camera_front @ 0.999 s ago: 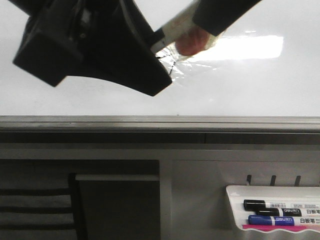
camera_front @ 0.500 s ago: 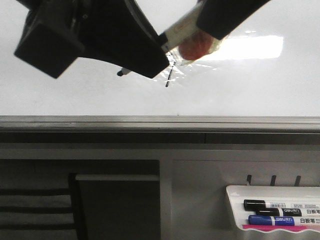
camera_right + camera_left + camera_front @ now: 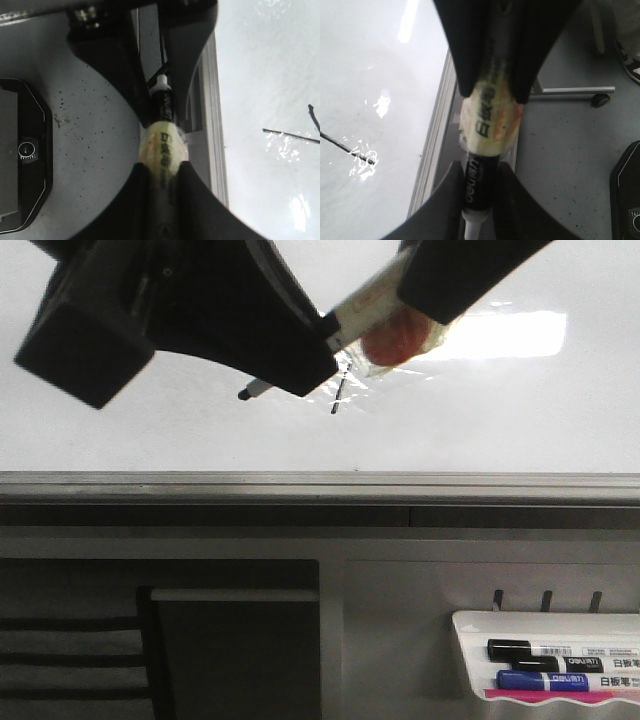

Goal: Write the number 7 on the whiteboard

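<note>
Low in the front view, at the lower right, a white marker tray with two black pens and a blue pen inside, cut off by the frame edge. Just above, three small hooks. Across the middle, a long grey edge rail. Beyond that, the big white whiteboard, with a bright patch of light at the upper right.

In the upper left of the frame, the left gripper, big and dark, closed around a marker. In the upper right, the right gripper, also closed around that same marker, from the other end. Both cut off at the top edge. Between them, a lump of yellowish tape wrapped on the marker, with something reddish inside, hard to make out. Below the left gripper, the marker tip poking out, close to the board; touching or not, cannot tell.

Just beside the tape, a thin black slanted stroke, part of the number 7. Top of it hidden behind the gripper. In the right wrist view, two thin black lines on the board, one long, one short, meeting near the frame edge.
</note>
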